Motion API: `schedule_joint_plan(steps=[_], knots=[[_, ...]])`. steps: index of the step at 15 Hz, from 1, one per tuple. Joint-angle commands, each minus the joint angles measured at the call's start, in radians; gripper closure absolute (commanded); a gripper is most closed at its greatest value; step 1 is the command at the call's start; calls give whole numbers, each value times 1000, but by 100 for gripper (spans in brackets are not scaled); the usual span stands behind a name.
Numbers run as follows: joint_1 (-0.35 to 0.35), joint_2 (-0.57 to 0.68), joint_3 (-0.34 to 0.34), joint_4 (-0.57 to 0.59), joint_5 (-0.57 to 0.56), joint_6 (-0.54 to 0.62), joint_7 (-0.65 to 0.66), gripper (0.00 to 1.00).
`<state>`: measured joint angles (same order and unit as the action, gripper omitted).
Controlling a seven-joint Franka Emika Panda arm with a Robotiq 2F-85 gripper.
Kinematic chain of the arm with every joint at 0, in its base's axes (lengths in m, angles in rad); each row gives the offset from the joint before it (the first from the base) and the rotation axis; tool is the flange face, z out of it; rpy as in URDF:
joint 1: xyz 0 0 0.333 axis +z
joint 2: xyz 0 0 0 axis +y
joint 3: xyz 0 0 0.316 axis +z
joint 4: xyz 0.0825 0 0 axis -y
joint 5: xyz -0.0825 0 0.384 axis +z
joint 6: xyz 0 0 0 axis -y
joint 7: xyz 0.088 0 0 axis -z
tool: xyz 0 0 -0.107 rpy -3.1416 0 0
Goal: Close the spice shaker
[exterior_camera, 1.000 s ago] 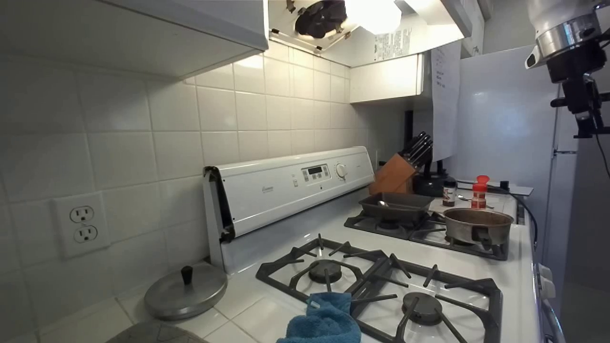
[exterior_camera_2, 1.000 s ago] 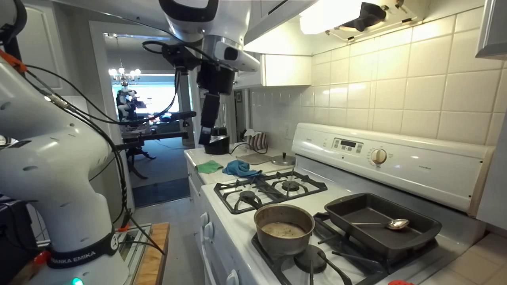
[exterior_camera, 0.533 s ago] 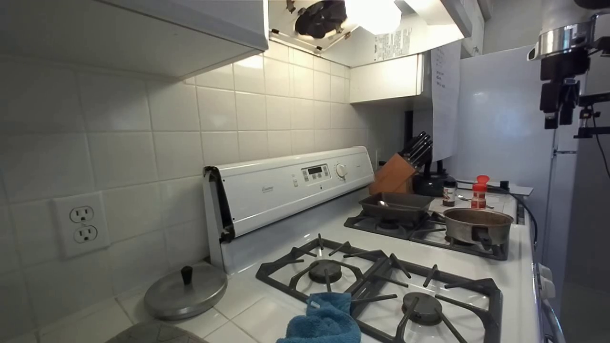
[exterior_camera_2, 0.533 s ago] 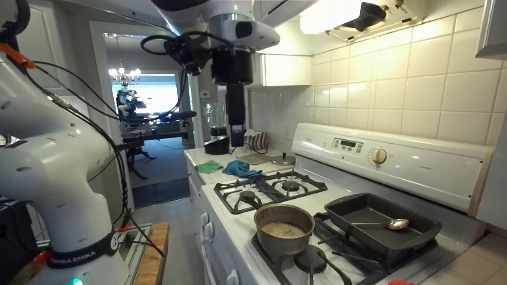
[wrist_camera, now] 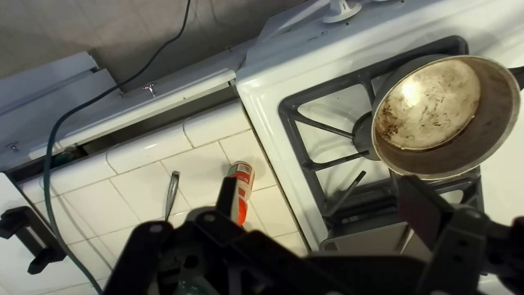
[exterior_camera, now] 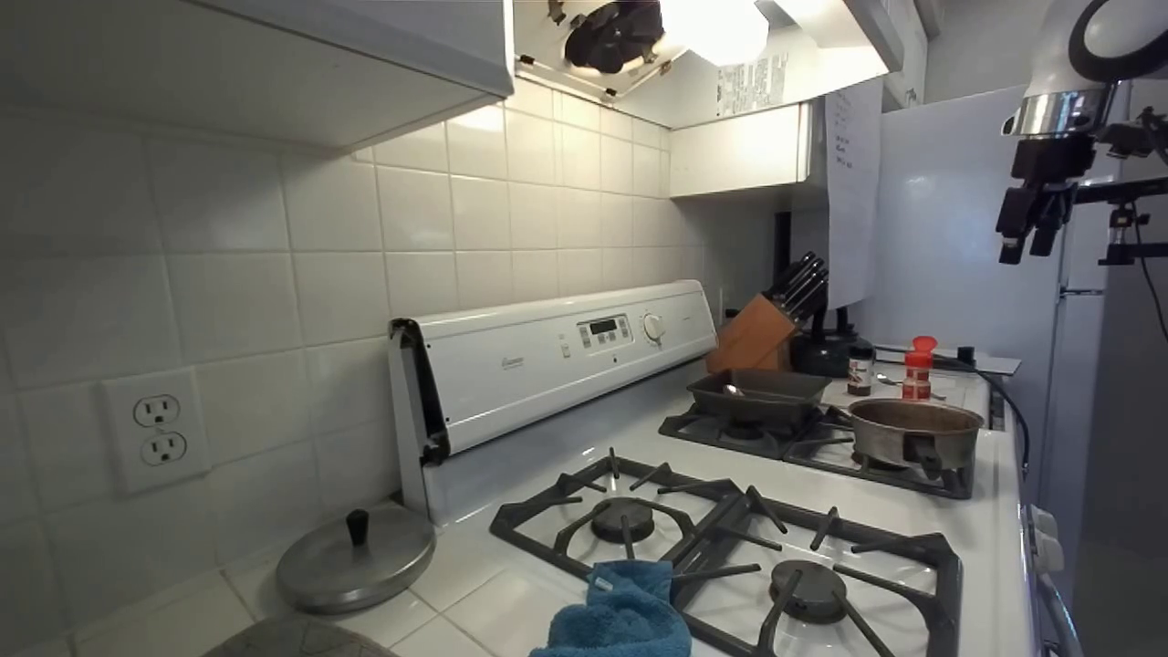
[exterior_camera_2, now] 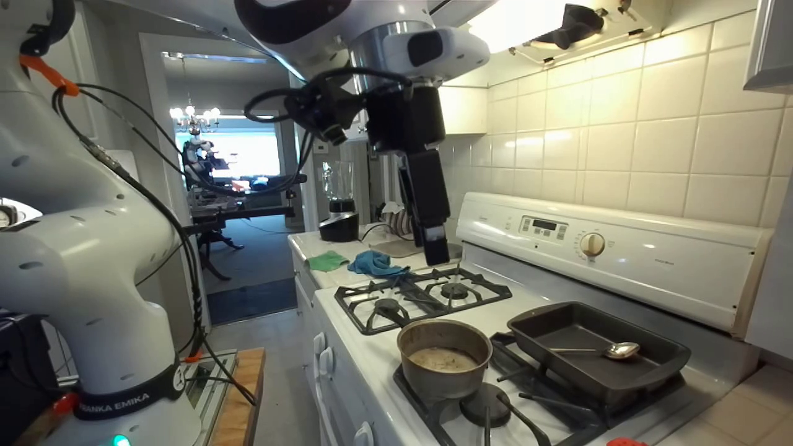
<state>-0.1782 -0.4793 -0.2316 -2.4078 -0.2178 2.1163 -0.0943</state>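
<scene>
The spice shaker [exterior_camera: 917, 376] stands upright on the tiled counter beyond the stove, its red flip lid [exterior_camera: 924, 344] raised above the red cap. Only a bit of its red top [exterior_camera_2: 626, 442] shows at the bottom edge of an exterior view. From the wrist, the shaker [wrist_camera: 245, 176] appears at the left, partly hidden by one finger [wrist_camera: 226, 194]. My gripper [wrist_camera: 321, 190] is open, fingers wide apart with nothing between them. In both exterior views the gripper [exterior_camera: 1027, 246] [exterior_camera_2: 429, 244] hangs in the air above stove height, well apart from the shaker.
A pot [exterior_camera: 915, 433] and a dark baking pan [exterior_camera_2: 598, 353] with a spoon sit on the near-shaker burners. A dark-capped bottle [exterior_camera: 860, 372], a knife block [exterior_camera: 753, 336] and a kettle stand around the shaker. The range hood [exterior_camera: 776, 55] overhangs the stove.
The arm has swung toward the stove: leftward in an exterior view, rightward and nearer in the other camera's picture. The wrist has turned and tilted. The shaker and cookware have not moved.
</scene>
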Motion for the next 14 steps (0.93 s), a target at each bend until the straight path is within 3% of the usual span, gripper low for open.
schedule_joint_plan(steps=[1, 9, 14], knots=[[-14, 5, 13, 2, 8, 0, -6, 0], [-20, -1, -2, -5, -12, 25, -50, 0], [-18, 34, -72, 0, 48, 163, -143, 0]])
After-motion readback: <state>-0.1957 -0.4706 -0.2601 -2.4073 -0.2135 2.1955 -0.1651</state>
